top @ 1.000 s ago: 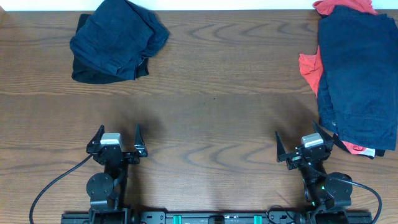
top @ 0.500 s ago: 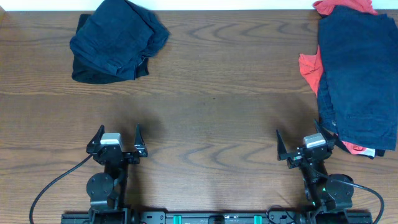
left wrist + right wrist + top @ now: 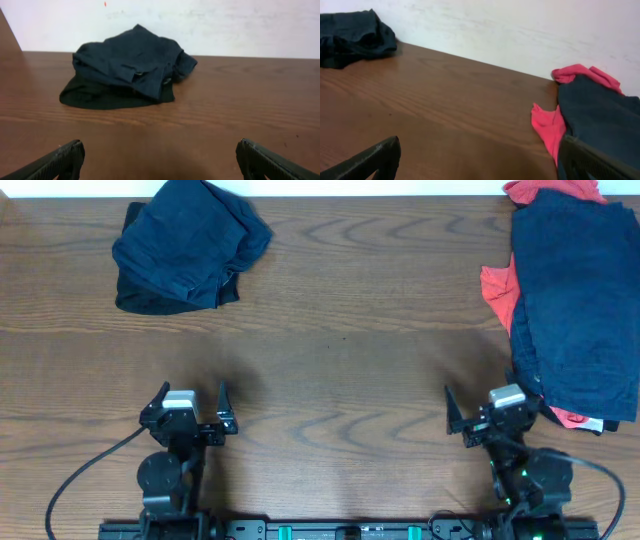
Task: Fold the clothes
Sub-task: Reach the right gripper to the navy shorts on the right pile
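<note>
Clothes (image 3: 575, 310) wait in two groups along the far side of a wooden table (image 3: 340, 350), and neither group is in your grasp. Nearest you, the left gripper (image 3: 191, 393) and the right gripper (image 3: 490, 398) hover above the table's near edge. Each has its jaws spread wide with nothing between them. This reads as a ready stance, with folding not yet begun.

Ahead of them the middle of the table is bare wood, likely the space where you would spread a garment flat.

The right gripper's outer finger is just beside the near corner of the right-hand pile (image 3: 560, 380); whether it touches the cloth cannot be told. That pile is a broad navy piece (image 3: 590, 270) lying fairly flat over a red shirt (image 3: 497, 290), which pokes out at the left side and the far end.

At the far left, well apart from both grippers, a rumpled dark blue heap (image 3: 190, 240) rests on a black layer (image 3: 140, 302). It is loosely bunched rather than folded, so it probably needs spreading out first.
</note>
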You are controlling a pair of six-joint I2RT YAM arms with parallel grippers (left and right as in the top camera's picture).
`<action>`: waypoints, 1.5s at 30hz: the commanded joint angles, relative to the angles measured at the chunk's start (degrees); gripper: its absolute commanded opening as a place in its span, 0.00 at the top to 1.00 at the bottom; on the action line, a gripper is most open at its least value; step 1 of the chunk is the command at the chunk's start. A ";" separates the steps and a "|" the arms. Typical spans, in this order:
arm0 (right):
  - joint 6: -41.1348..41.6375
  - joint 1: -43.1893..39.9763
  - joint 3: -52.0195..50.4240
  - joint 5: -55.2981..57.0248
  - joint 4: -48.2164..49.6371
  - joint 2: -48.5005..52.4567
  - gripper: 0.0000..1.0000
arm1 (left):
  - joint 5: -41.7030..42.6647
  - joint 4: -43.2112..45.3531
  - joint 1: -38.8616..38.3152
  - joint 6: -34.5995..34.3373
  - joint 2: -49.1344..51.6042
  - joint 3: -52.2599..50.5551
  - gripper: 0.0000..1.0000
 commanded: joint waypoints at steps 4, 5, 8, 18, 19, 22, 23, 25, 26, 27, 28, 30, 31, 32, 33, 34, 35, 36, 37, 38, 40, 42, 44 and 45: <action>-0.22 -0.42 10.43 -0.09 0.00 12.76 0.01 | 0.63 -0.22 -0.02 -0.11 9.60 7.43 0.02; -0.22 -0.42 12.28 -0.55 -0.44 15.13 0.01 | 0.63 -0.70 -0.02 -0.13 11.63 8.87 0.02; -0.22 -0.42 19.71 -2.25 -3.91 23.58 0.01 | 0.63 -4.44 -0.02 -0.15 19.06 15.19 0.02; -0.02 -0.42 49.13 -5.22 -27.93 51.65 0.01 | 4.28 -26.36 -0.04 -1.01 47.41 43.87 0.02; 0.00 -0.42 51.63 -5.25 -30.21 54.01 0.01 | 4.63 -28.83 -0.04 -1.20 50.12 46.62 0.02; -0.02 -0.42 58.29 -6.29 -35.71 60.70 0.01 | 6.80 -35.21 -0.04 -1.14 58.31 54.49 0.02; -0.02 -0.42 60.06 -6.95 -36.92 62.64 0.01 | 7.80 -36.44 -0.04 -1.16 60.54 56.43 0.02; -0.02 -0.42 62.07 -8.81 -37.35 65.46 0.01 | 10.60 -37.22 -0.04 -1.16 64.76 59.21 0.02; -0.04 -0.42 62.53 -10.01 -36.96 66.40 0.01 | 11.69 -36.68 -0.04 -1.14 66.36 59.76 0.02; -0.04 -0.42 62.64 -11.15 -36.11 67.28 0.01 | 12.87 -35.56 -0.04 -1.14 67.91 59.82 0.02; -0.07 -0.44 62.64 -11.80 -35.34 67.82 0.01 | 13.77 -34.82 -0.04 -1.16 69.16 59.82 0.02; -1.14 -0.57 62.62 -11.21 -34.53 68.50 0.01 | 15.91 -34.18 -0.04 -1.18 71.69 59.82 0.02; -1.07 -0.92 62.62 -9.64 -33.81 68.72 0.01 | 16.83 -33.99 -0.04 -1.16 73.09 59.82 0.02; 0.15 -1.46 62.62 -7.65 -32.98 68.87 0.01 | 17.49 -33.33 -0.04 -1.14 74.18 59.82 0.02; 1.46 -1.99 62.62 -6.08 -32.41 68.94 0.01 | 17.79 -32.87 -0.04 -1.14 75.14 59.82 0.02; 3.13 -3.04 62.62 -3.32 -31.67 69.09 0.01 | 17.73 -32.52 -0.04 -1.14 76.13 59.82 0.02; 4.22 -3.98 62.62 -1.18 -31.21 69.20 0.01 | 17.75 -31.98 -0.04 -1.14 77.07 59.82 0.02; 4.96 -5.07 62.62 0.66 -30.88 69.44 0.01 | 17.75 -31.56 -0.04 -1.14 77.70 59.82 0.02; 5.55 -6.47 62.62 2.56 -30.53 69.77 0.01 | 17.73 -31.17 -0.04 -1.09 78.23 59.82 0.02; 6.34 -8.11 62.62 4.48 -30.42 70.18 0.03 | 17.73 -30.88 -0.04 -1.07 78.68 59.82 0.02; 7.48 -11.34 62.62 6.97 -30.58 71.21 0.08 | 17.73 -30.51 -0.04 -0.44 79.19 59.82 0.02; 8.17 -14.21 62.62 7.98 -31.21 72.41 0.12 | 17.73 -30.51 -0.04 0.46 79.28 59.82 0.02; 8.41 -16.83 62.62 7.96 -32.44 73.88 0.14 | 17.73 -30.51 -0.04 0.87 79.28 59.82 0.02; 8.41 -17.79 62.62 7.96 -33.09 74.66 0.15 | 17.73 -30.49 -0.04 0.90 79.28 59.82 0.02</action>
